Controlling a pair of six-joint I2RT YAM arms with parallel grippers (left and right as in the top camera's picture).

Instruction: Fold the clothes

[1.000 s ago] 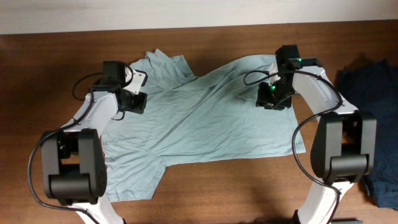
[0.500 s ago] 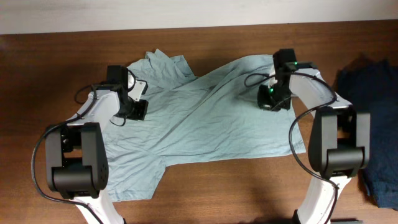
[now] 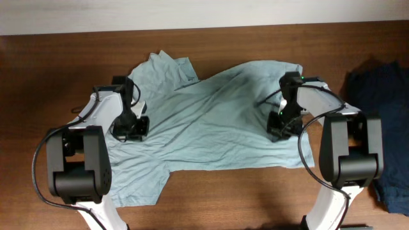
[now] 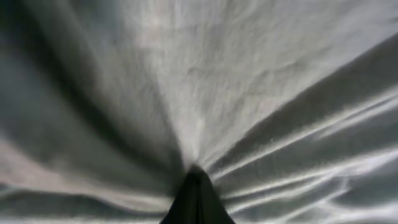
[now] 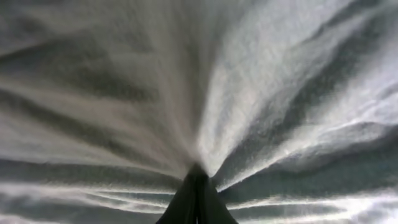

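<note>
Left arm (image 3: 102, 105): arched out from its base, wrist at the far end, forearm reaching away from the base.
Left end effector (image 3: 131, 128): pointed down, fingers pressed together on a pinch of the T-shirt (image 3: 211, 128) (folds fan out from the tips in the wrist view).
Right arm (image 3: 323, 96): a mirrored arch, wrist turned inward.
Right end effector (image 3: 281, 130): pointed down, fingers closed tight, cloth gathered between them.

The table (image 3: 255, 191) is of dark brown wood. A pale grey-blue T-shirt (image 3: 211, 128) lies on it, spread out and wrinkled. To the right of the T-shirt, apart from it, a dark navy garment (image 3: 386, 96) lies crumpled, reaching past the picture's right border.
</note>
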